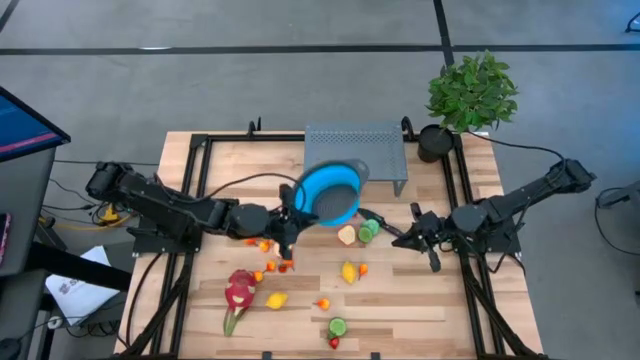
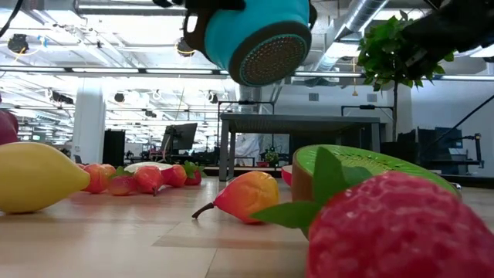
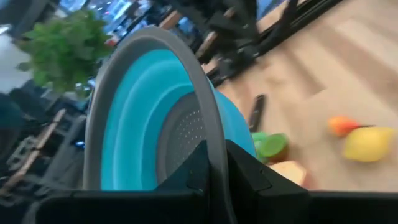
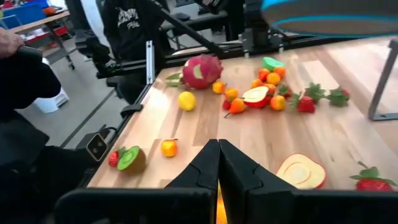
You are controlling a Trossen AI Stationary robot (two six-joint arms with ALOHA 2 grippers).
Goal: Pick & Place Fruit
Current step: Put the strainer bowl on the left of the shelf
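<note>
A blue colander (image 1: 330,192) with a grey rim hangs roughly upright above the table's middle, with my left gripper (image 1: 293,212) shut on it. Small toy fruits lie scattered on the wood: a lemon (image 1: 348,272), a green kiwi piece (image 1: 368,230), an apple slice (image 1: 346,235) and a cluster of orange ones (image 1: 268,245). The pink dragon fruit (image 1: 240,290) lies near the front left. My right gripper (image 1: 397,240) is shut, right of the kiwi piece and clear of the fruit. My left gripper holds the colander by its grey rim (image 3: 200,106), pinched edge-on with one finger inside the bowl and one against the outer wall. The fingers come roughly level from the table's left. The colander is lifted clear of the table, its perforated bottom (image 2: 270,55) facing down.
A grey metal rack (image 1: 355,150) stands at the far middle, with a potted plant (image 1: 470,92) at the far right corner. Black frame rails (image 1: 200,200) run along both sides. A person in a dark shirt (image 4: 134,25) stands beyond the table's left edge.
</note>
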